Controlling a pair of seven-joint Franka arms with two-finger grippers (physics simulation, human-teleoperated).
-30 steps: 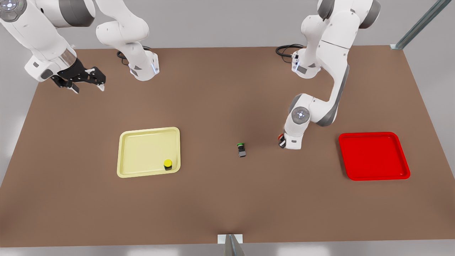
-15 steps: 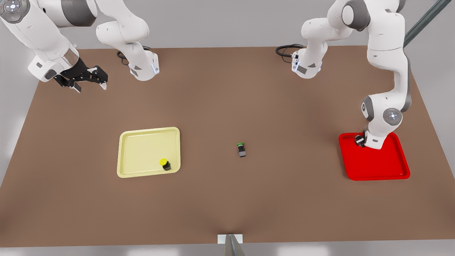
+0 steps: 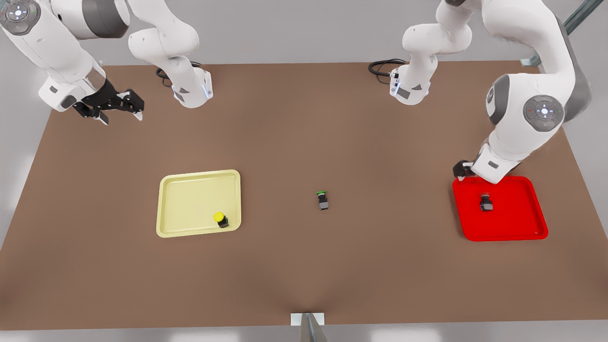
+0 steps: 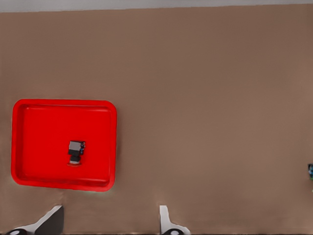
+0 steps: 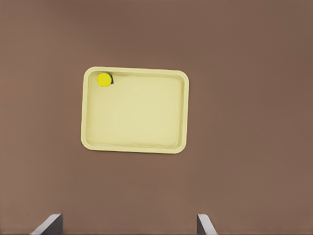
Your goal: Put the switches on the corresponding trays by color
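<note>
Front view first, operator: your yellow switch (image 3: 220, 218) sits in a near corner of the pale yellow tray (image 3: 190, 202), the red switch (image 3: 485, 203) lies on the red tray (image 3: 517, 223), and a green-capped switch (image 3: 323, 200) rests on the table (image 3: 304, 266) between them. You see the left gripper (image 3: 460, 169) raised at the red tray's far corner, while the right gripper (image 3: 116, 110) waits, fingers spread, at the table's far corner on the front view's left. Both wrist views show you parted fingertips, the left (image 4: 166, 223) with the red tray and its switch, the right (image 5: 204, 224) with the yellow tray and its switch.

Simulated lab bench: bare brown table (image 3: 304, 275); grey walls; metal frame post (image 3: 563, 31)
</note>
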